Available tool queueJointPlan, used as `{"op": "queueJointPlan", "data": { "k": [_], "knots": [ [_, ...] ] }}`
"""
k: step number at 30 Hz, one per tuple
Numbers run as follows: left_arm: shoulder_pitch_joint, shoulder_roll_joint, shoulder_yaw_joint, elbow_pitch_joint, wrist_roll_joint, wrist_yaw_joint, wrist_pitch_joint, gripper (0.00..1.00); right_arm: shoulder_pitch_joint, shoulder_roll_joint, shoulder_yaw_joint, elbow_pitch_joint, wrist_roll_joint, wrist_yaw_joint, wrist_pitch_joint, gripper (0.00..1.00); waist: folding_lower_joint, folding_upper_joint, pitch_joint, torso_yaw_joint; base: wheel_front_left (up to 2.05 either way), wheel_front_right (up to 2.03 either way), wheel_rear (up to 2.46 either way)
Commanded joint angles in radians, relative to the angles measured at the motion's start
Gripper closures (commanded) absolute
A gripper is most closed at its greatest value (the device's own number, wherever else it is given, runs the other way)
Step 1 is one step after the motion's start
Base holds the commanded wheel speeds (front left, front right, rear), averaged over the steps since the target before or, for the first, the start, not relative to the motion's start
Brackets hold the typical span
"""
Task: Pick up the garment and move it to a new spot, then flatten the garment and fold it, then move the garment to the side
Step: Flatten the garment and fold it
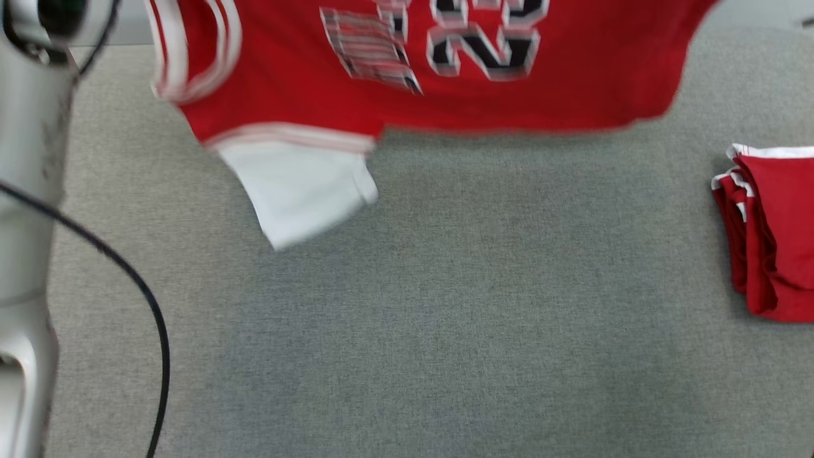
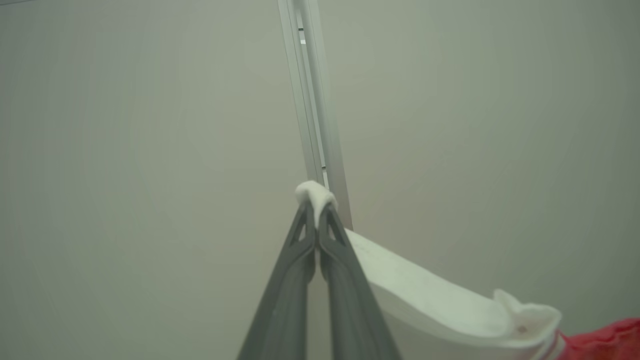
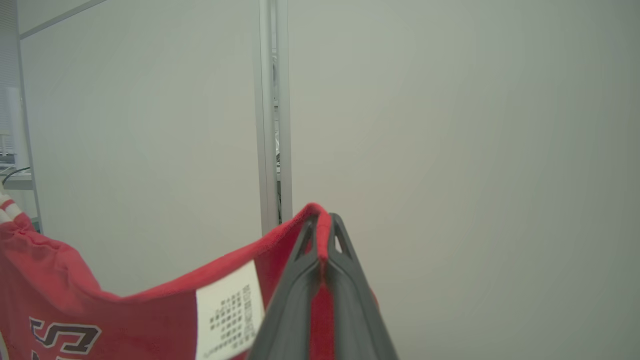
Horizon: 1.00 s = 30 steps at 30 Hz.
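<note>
The garment (image 1: 509, 95), a red jersey with a black white-edged number print, hangs in the air above the grey table, blurred. One white sleeve (image 1: 299, 191) dangles at its lower left. In the left wrist view my left gripper (image 2: 316, 212) is shut on the white sleeve edge (image 2: 430, 300), which trails off to the lower right. In the right wrist view my right gripper (image 3: 322, 235) is shut on the red hem (image 3: 150, 310), with a small white label (image 3: 229, 310) hanging just left of the fingers.
A stack of folded red garments with white trim (image 1: 772, 235) lies at the table's right edge. My pale left forearm (image 1: 28, 210) and a black cable (image 1: 137, 286) run down the left side. A grey cloth table surface (image 1: 445, 318) spreads below. Pale partition walls (image 3: 450, 150) stand behind.
</note>
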Motion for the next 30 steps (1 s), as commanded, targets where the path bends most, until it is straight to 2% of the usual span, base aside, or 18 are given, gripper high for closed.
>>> {"op": "queueJointPlan", "data": {
  "k": [1, 7, 9, 14, 17, 21, 23, 27, 29, 30],
  "knots": [
    [-0.059, 0.01, -0.002, 0.041, 0.023, -0.008, -0.022, 1.0, -0.052, 0.001, 0.014, 0.033, 0.008, 0.001, -0.02, 1.0, 0.0, 0.0, 0.025, -0.014, 0.0, 0.0, 0.0],
    [-0.289, -0.017, 0.008, 0.307, 0.054, -0.006, -0.174, 1.0, -0.301, 0.075, 0.077, 0.281, 0.025, 0.001, -0.132, 1.0, 0.0, 0.0, 0.081, -0.034, 0.0, 0.0, 0.0],
    [-0.337, -0.036, 0.005, 0.382, 0.049, -0.021, -0.204, 1.0, -0.36, 0.091, 0.096, 0.359, 0.021, 0.001, -0.153, 1.0, 0.0, 0.0, 0.109, -0.032, 0.0, 0.0, 0.0],
    [-0.365, -0.082, -0.017, 0.529, 0.04, -0.062, -0.264, 1.0, -0.421, 0.114, 0.177, 0.499, 0.049, 0.001, -0.175, 1.0, 0.0, 0.0, 0.176, 0.0, 0.0, 0.0, 0.0],
    [-0.295, -0.121, -0.009, 0.574, 0.015, -0.076, -0.294, 1.0, -0.38, 0.096, 0.248, 0.525, 0.084, 0.001, -0.183, 1.0, 0.0, 0.0, 0.209, 0.022, 0.0, 0.0, 0.0],
    [-0.171, -0.141, 0.011, 0.532, -0.005, -0.077, -0.314, 1.0, -0.285, 0.044, 0.337, 0.476, 0.165, 0.001, -0.195, 1.0, 0.0, 0.0, 0.227, 0.043, 0.0, 0.0, 0.0],
    [-0.08, -0.147, 0.039, 0.445, -0.016, -0.072, -0.316, 1.0, -0.217, 0.01, 0.363, 0.428, 0.211, 0.001, -0.2, 1.0, 0.0, 0.0, 0.225, 0.05, 0.0, 0.0, 0.0],
    [0.163, -0.144, 0.077, 0.221, 0.004, -0.046, -0.315, 1.0, -0.051, -0.06, 0.336, 0.287, 0.275, 0.001, -0.2, 1.0, 0.0, 0.0, 0.212, 0.062, 0.0, 0.0, 0.0],
    [0.296, -0.146, 0.095, 0.103, 0.002, -0.032, -0.315, 1.0, 0.055, -0.075, 0.308, 0.214, 0.289, 0.001, -0.2, 1.0, 0.0, 0.0, 0.196, 0.064, 0.0, 0.0, 0.0],
    [0.296, -0.146, 0.095, 0.103, 0.002, -0.032, -0.315, 1.0, 0.055, -0.075, 0.308, 0.214, 0.289, 0.001, -0.2, 1.0, 0.0, 0.0, 0.196, 0.064, 0.0, 0.0, 0.0]
  ]
}}
